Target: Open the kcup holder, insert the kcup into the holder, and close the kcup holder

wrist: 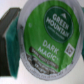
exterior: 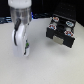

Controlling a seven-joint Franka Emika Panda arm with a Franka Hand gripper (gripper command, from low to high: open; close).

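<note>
gripper (exterior: 22, 46) clamped on kcup (wrist: 46, 37), near table (exterior: 45, 67); kcup holder (exterior: 61, 31) well apart, contents unclear.

Kcup (wrist: 50, 37): fills most of the wrist view, seen lid-on. Lid green with a pale rim, printed "GREEN MOUNTAIN" in a ring and "DARK MAGIC" in white lettering; a small white code square sits near the lid's edge. A dark band with unreadable small print runs along one side. Gripper finger (wrist: 9, 35): dark block with a teal pad, touching the pod's rim. Surface (wrist: 55, 77): white, plain.
</note>
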